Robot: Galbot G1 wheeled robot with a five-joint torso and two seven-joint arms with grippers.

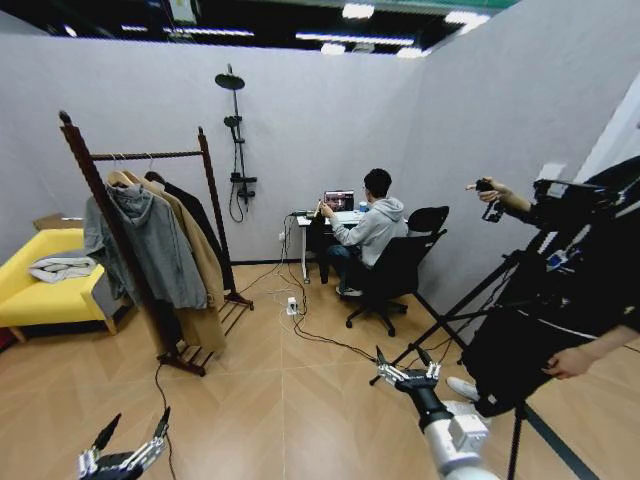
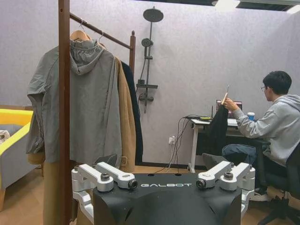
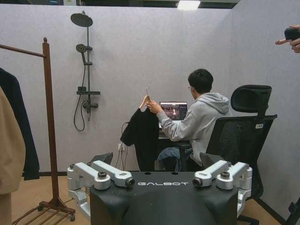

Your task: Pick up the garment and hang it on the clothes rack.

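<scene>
Pale grey partition walls (image 1: 330, 130) close off the room on three sides, and white strip lights (image 1: 355, 40) glow on the dark ceiling at twelve o'clock. Light wooden parquet floor (image 1: 290, 400) spreads underfoot, black cables (image 1: 315, 335) snaking across it to a white power strip (image 1: 292, 305). At nine o'clock, a yellow sofa (image 1: 40, 290) with pale folded cloth on its seat. A black shower fitting with round head (image 1: 236, 140) stands on the back wall at twelve. At one o'clock, a small white desk (image 1: 325, 222) with an open laptop (image 1: 339, 200) and a black mesh office chair (image 1: 395, 270). A black tripod (image 1: 470, 300) stands at three o'clock
</scene>
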